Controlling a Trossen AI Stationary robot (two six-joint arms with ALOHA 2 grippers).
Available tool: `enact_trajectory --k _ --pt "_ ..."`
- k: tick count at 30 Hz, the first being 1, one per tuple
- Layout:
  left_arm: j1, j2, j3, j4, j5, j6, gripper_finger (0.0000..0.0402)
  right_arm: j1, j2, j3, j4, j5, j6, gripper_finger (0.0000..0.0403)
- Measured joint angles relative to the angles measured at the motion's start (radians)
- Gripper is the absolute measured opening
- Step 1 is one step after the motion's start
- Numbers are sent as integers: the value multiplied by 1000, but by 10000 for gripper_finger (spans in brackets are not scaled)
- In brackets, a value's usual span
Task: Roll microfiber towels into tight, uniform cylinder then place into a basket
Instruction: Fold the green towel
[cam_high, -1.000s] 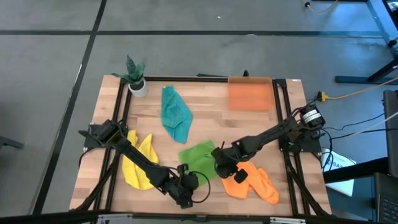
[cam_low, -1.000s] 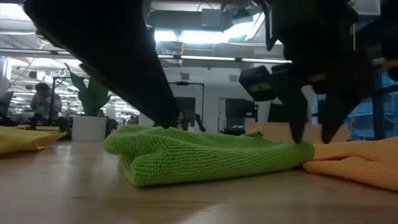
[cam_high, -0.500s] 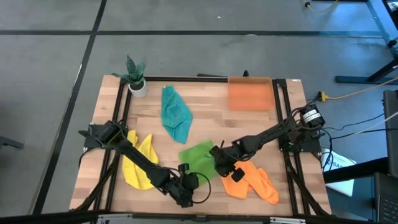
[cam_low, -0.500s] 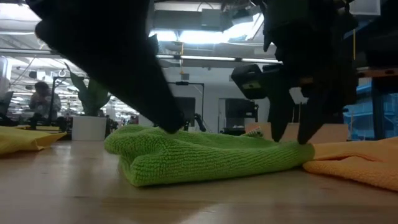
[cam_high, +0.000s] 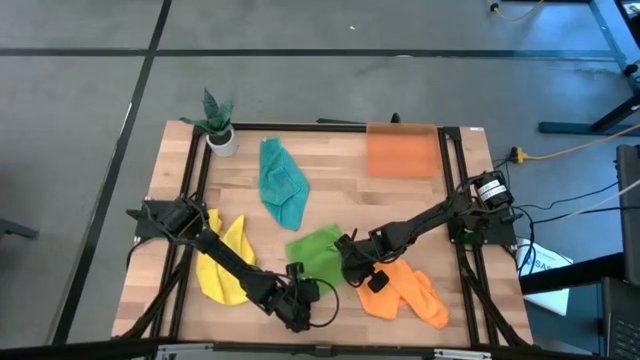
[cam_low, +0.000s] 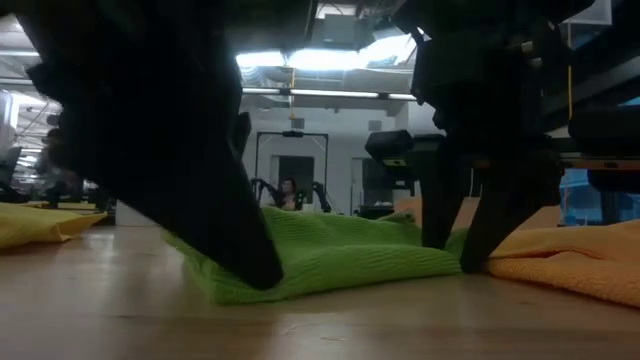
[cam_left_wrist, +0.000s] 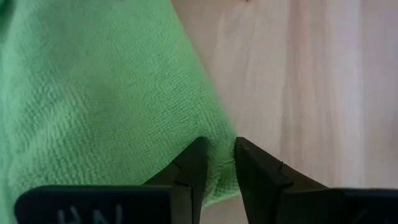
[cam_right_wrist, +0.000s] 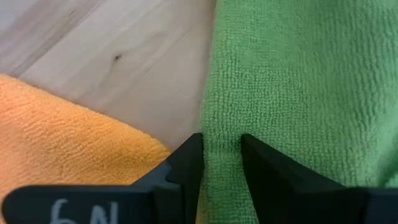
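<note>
left gripper (cam_left_wrist: 216, 149) — I see it lower now, jaws part open around the green towel (cam_high: 318, 254) edge | right gripper (cam_right_wrist: 222, 149) — shifted left, jaws part open astride its other edge | tabletop (cam_high: 330, 185)

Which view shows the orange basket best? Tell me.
The high view: the basket shows whole from above, at the table's far edge on the right arm's side, apart from every towel. In the low view the arms block that part of the table. Neither wrist view shows the basket.
</note>
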Motion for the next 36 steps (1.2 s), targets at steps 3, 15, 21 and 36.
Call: enact_trajectory --k 3,15,21,36 --pt "-1 3 1 -14 -10 -1 78 0 0 0 2 -3 14 116" --pt "2 3 2 -91 -21 -4 77 0 2 0 5 -3 32 116" --pt "9 1 3 -132 -11 -7 27 0 3 0 10 3 114 73" --pt "28 -53 -3 -145 150 -122 0 -1 -18 0 30 -116 295 6"
